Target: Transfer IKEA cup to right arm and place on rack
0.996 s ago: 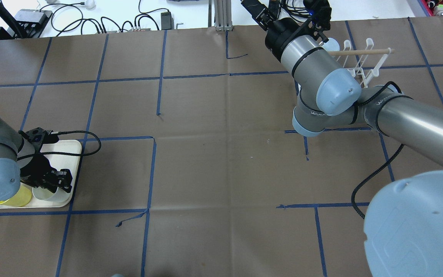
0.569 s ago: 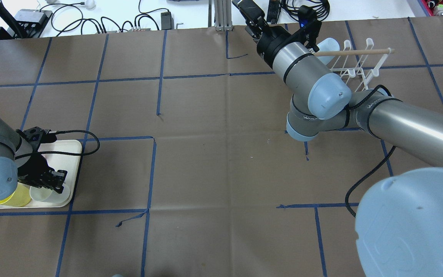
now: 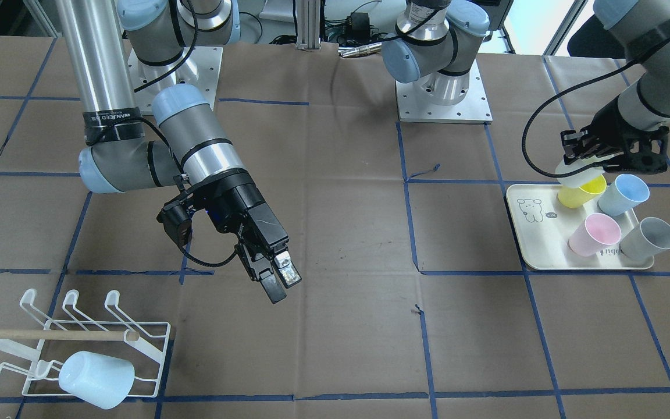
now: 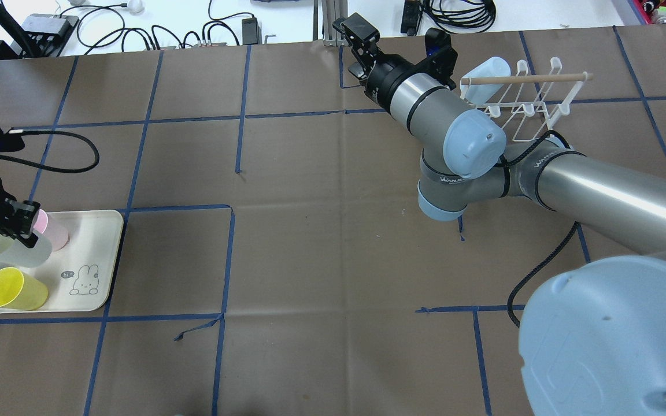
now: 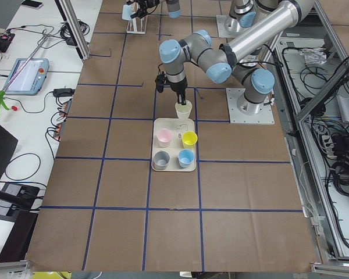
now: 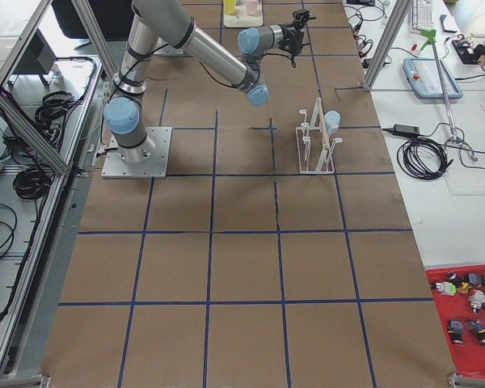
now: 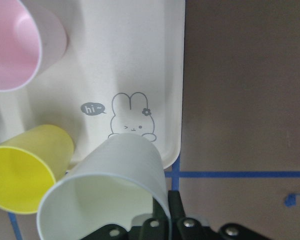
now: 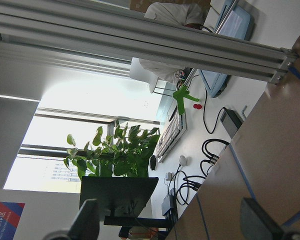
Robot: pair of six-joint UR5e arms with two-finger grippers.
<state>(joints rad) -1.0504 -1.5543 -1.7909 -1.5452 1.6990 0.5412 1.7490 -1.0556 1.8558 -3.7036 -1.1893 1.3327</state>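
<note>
My left gripper (image 4: 4, 226) is shut on a pale white IKEA cup (image 4: 14, 252), gripping its rim and holding it tilted above the cream tray (image 4: 97, 242). The cup fills the lower left wrist view (image 7: 107, 197) and shows under the claw fingers in the front view (image 3: 578, 174). My right gripper (image 3: 284, 288) is open and empty, in the air to the side of the white wire rack (image 3: 82, 334) and apart from it. The rack (image 4: 526, 101) holds one pale blue cup (image 3: 96, 378) on a prong below the wooden dowel.
On the tray stand a yellow cup (image 3: 583, 192), a blue cup (image 3: 623, 195), a pink cup (image 3: 594, 233) and a grey cup (image 3: 650, 238). Cables and power bricks lie beyond the table's far edge (image 4: 154, 34). Blue tape lines grid the brown table cover.
My left gripper has lifted the white cup off the tray and drawn back toward the table's left edge. My right arm has swung away from the rack, leaving the pale blue cup on it.
</note>
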